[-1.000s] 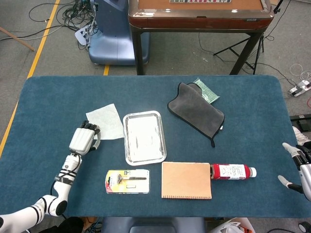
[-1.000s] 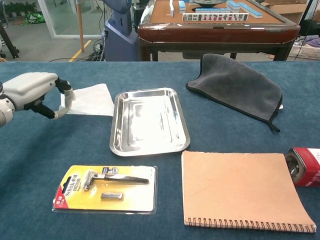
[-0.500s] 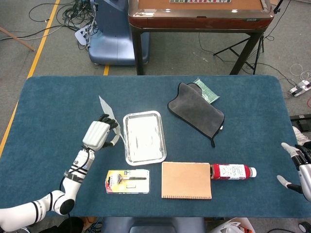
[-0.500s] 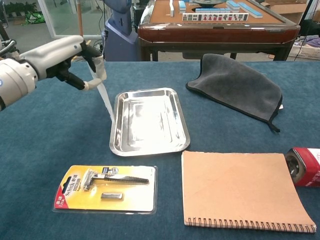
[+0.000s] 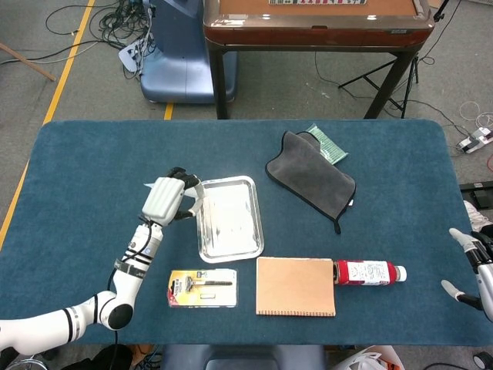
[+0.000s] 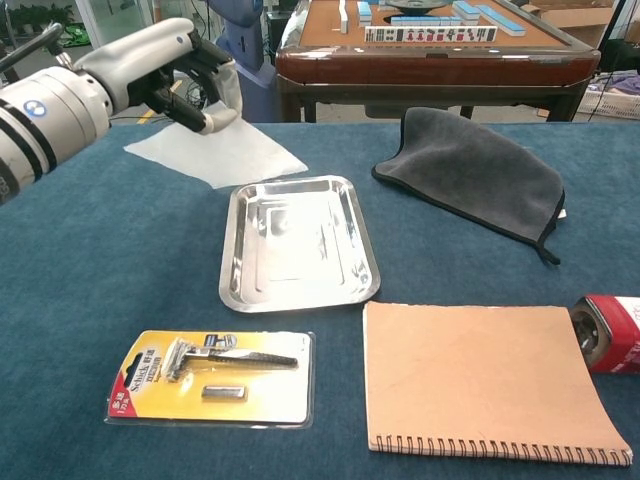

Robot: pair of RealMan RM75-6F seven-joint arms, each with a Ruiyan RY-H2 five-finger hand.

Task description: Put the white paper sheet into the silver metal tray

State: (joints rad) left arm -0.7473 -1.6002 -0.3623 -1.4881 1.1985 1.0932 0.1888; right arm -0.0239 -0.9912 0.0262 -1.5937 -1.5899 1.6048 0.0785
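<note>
Blue-clothed table on grey floor

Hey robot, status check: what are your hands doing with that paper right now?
Left robot hand holds the paper up beside the tray. Right robot hand open at table edge. Paper not in tray yet. Tray holds nothing.

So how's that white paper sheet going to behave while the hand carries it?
Probably floppy: the white paper sheet hangs and spreads from the left hand. It looks thin and light, so it may flutter and drape unevenly in the silver metal tray.
</note>
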